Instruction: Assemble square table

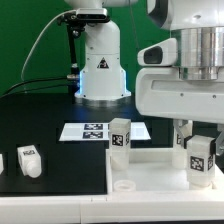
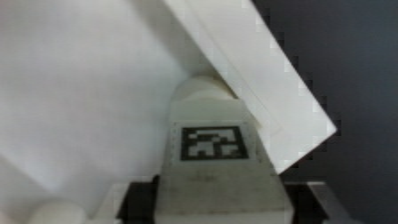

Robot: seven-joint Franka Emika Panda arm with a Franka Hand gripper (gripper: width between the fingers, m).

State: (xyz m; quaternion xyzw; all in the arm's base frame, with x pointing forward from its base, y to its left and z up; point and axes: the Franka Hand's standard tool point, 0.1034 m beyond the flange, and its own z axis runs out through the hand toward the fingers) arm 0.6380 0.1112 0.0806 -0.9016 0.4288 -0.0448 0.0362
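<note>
Gripper [image 1: 199, 150] down low at the exterior view's right, jaws clamped on a leg [image 1: 199, 157], tag facing the camera. Wrist view confirms: same leg [image 2: 214, 140] pinched between the two dark fingers [image 2: 139, 196], tag square on, rounded end pointing away from the camera.

Leg sitting right over the top [image 1: 150, 168], near its corner on the exterior view's right. Can't tell from either shot whether actually touching the top or just above it. In the wrist view, white top [image 2: 89, 90] filling most of the frame behind the leg, one edge running diagonally against the black table [image 2: 347, 50].

Second leg [image 1: 121, 135] standing upright at the far edge of the top, toward the exterior view's left of the held one, well apart from it. Small round hole or boss [image 1: 124, 184] on the top near the front.

Third leg [image 1: 29, 161] lying off the top on the black table, at the exterior view's left. Another white bit [image 1: 2, 163] at the very left edge, too cropped to name.

Marker board [image 1: 92, 131] flat on the table behind the top, just beside the upright leg. Robot base [image 1: 100, 60] behind that.
</note>
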